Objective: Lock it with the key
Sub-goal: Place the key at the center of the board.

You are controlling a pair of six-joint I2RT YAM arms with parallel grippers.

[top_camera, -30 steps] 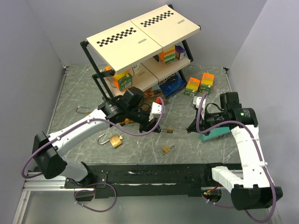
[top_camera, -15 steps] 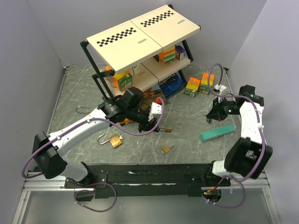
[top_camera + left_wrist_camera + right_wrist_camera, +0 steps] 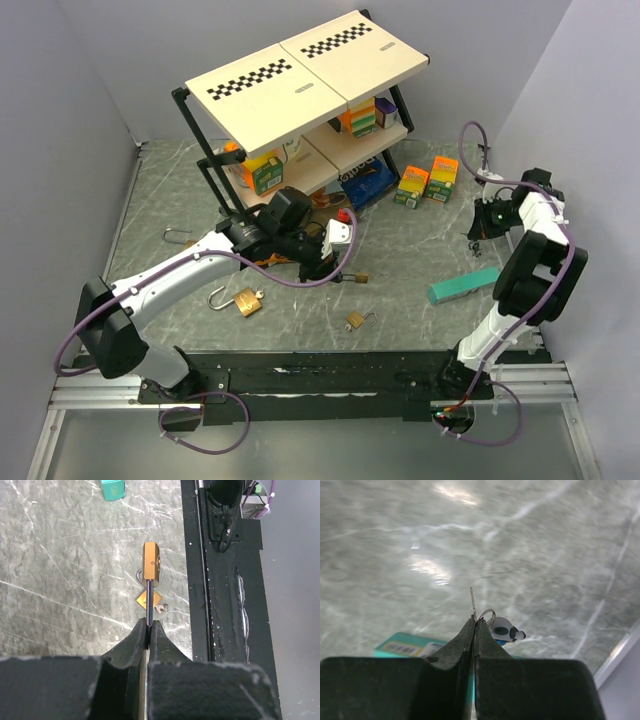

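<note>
My left gripper (image 3: 330,264) is shut on the steel shackle of a small brass padlock (image 3: 358,278) and holds it out above the table. In the left wrist view the padlock body (image 3: 151,561) stands beyond the closed fingertips (image 3: 141,632). My right gripper (image 3: 481,224) is far right near the wall, shut on a thin key (image 3: 472,600). A key ring and a panda charm (image 3: 506,629) hang beside its closed fingertips (image 3: 468,630). The key and the padlock are far apart.
A larger brass padlock (image 3: 243,300) with its shackle open and another small one (image 3: 355,320) lie on the table. A teal box (image 3: 463,284) lies below the right gripper. A black-framed cream shelf (image 3: 300,90) with boxes stands behind; two orange-green boxes (image 3: 425,180) stand beside it.
My right arm has swung back from the middle, near the held padlock, to the far right edge, with the key still in it. The left arm has hardly moved.
</note>
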